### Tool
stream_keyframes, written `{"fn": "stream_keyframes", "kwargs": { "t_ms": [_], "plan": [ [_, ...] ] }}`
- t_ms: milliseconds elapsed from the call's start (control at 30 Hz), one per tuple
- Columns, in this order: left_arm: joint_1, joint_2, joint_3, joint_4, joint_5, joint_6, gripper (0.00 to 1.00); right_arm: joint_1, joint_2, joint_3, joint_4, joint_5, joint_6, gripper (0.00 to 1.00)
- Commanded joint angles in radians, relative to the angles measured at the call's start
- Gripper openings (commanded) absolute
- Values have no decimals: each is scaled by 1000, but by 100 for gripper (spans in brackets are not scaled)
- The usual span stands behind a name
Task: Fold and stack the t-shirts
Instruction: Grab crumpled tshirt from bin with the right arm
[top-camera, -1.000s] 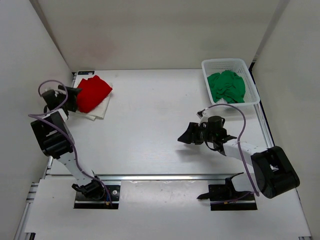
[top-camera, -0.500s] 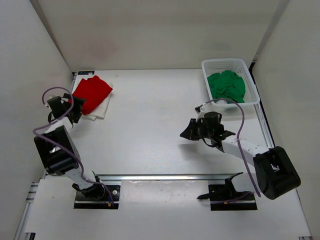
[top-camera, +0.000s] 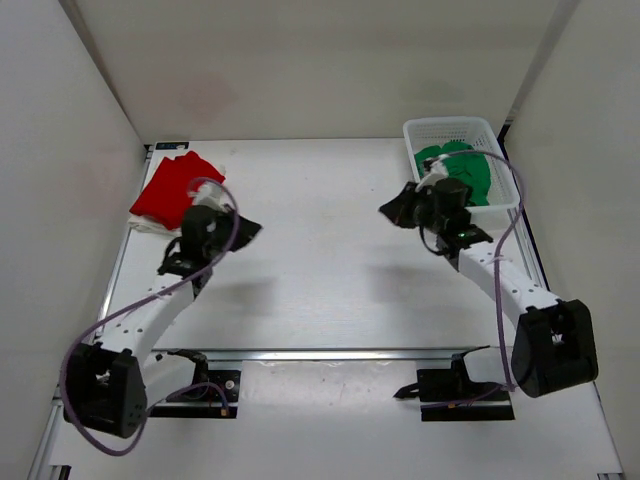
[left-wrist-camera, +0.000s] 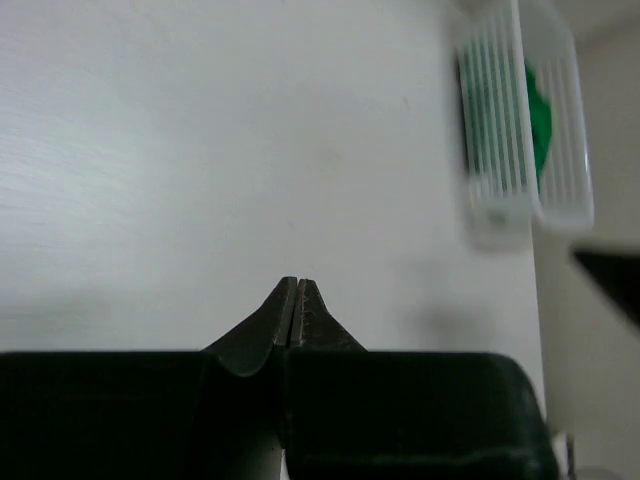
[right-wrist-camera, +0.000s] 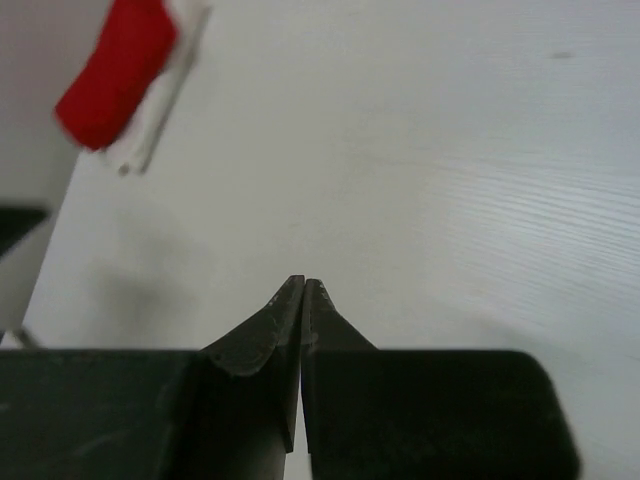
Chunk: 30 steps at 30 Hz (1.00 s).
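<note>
From above there are three t-shirts, two hands and one basket. The red t-shirt (top-camera: 170, 190) lies folded on the white t-shirt (top-camera: 145, 226), of which only an edge shows. Its long axis sits askew to the edges of the surface (top-camera: 320, 260), and the pair lies just ahead of the left hand (top-camera: 250, 228), on its outer side. The green t-shirt (top-camera: 462, 168) is a crumpled heap with no clear axis, inside the white mesh basket (top-camera: 450, 127), just beside the right hand (top-camera: 392, 210) on its outer side. The two hands point toward each other, well apart.

The left wrist view shows what the top view cannot: this hand's fingers (left-wrist-camera: 285, 310) are pressed tip to tip, holding nothing, above bare surface. The basket is a blur far ahead to the right, with green showing through its slats.

In the right wrist view the fingers (right-wrist-camera: 290, 310) are likewise pinched together and empty. Far ahead to the left, the red t-shirt slants up to the right with a white layer beneath it – a stack of two.
</note>
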Motion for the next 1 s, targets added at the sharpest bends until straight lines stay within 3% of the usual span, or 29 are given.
{"fn": "stream_keyframes", "kwargs": {
  "t_ms": [0,100,167,200,267,333,433,533,667,733,900,967],
  "plan": [
    [-304,-18,-14,-67,-73,88,6,-178,21,94,-67,100,-10,0],
    [-467,12,-52,-23,-30,119,8,-291,197,268,-210,219,-101,0],
    [-518,31,-89,49,21,116,1,-395,294,365,-246,207,-122,0],
    [-558,32,-98,60,22,116,2,-408,364,429,-264,219,-125,0],
    [-587,29,-127,100,52,108,10,-459,467,532,-284,251,-144,12],
    [-584,28,-135,130,98,102,20,-457,588,718,-386,329,-205,38],
    [-572,28,-143,137,135,119,27,-462,817,1022,-567,340,-271,48],
    [-546,14,-169,172,172,90,30,-474,1050,1280,-693,378,-283,51],
    [-526,26,-190,206,193,77,31,-474,1201,1570,-801,362,-296,59],
    [-522,40,-186,206,193,70,31,-463,1294,1687,-854,363,-297,56],
    [-517,89,-184,217,196,57,29,-453,1290,1724,-859,366,-282,3],
    [-514,97,-174,212,187,62,29,-436,1267,1747,-853,375,-292,0]
  ]
}}
